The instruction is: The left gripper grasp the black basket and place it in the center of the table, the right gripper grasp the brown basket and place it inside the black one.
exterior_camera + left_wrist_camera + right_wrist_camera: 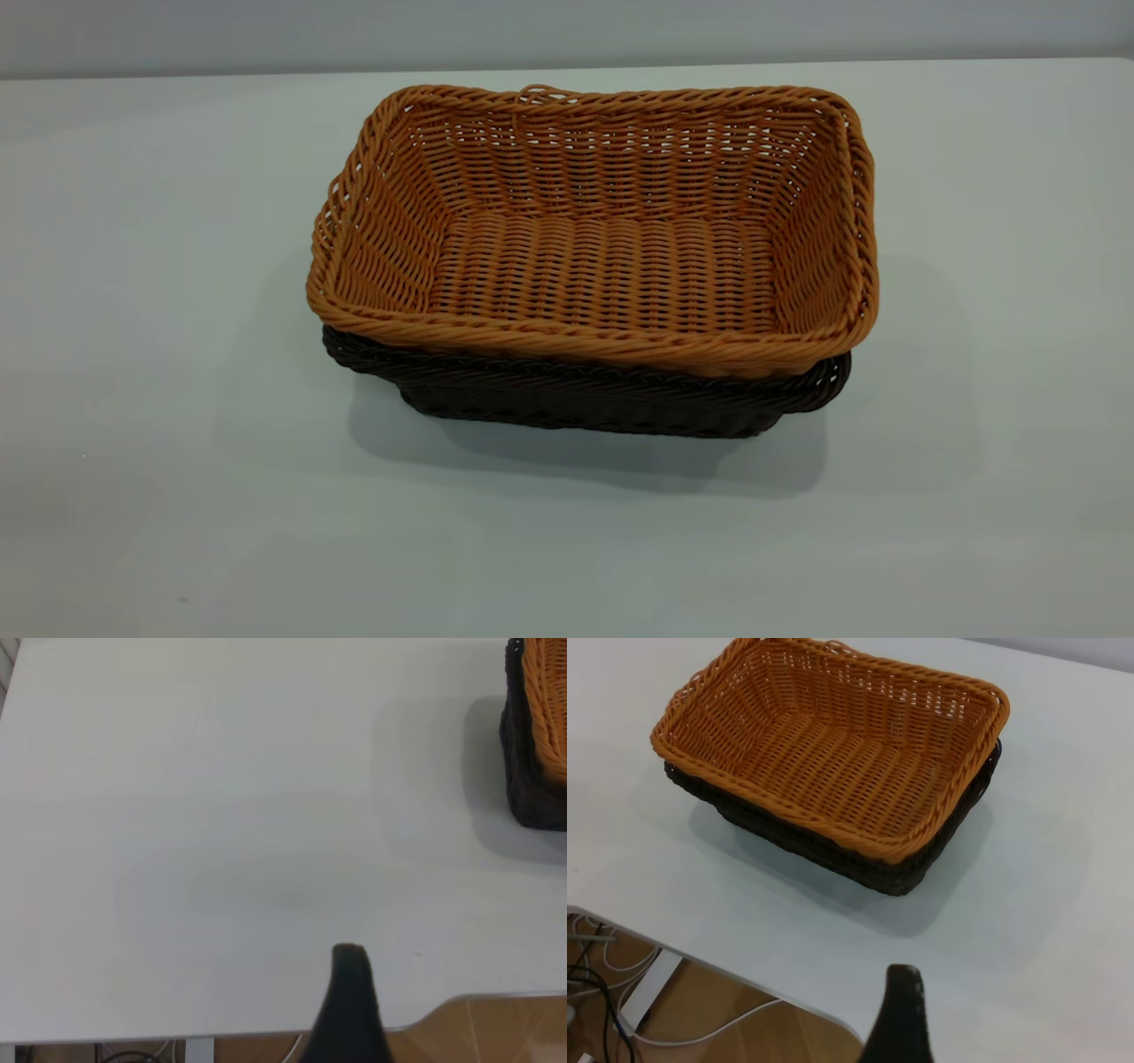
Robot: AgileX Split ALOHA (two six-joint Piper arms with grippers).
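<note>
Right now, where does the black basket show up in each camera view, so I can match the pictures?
Exterior view: the black basket sits mid-frame, only its near rim and wall showing below the brown basket nested in it.
Left wrist view: a dark sliver at the upper right edge.
Right wrist view: upper centre, a dark band under the orange rim.
Shared landmark: the brown basket, on the white table.
</note>
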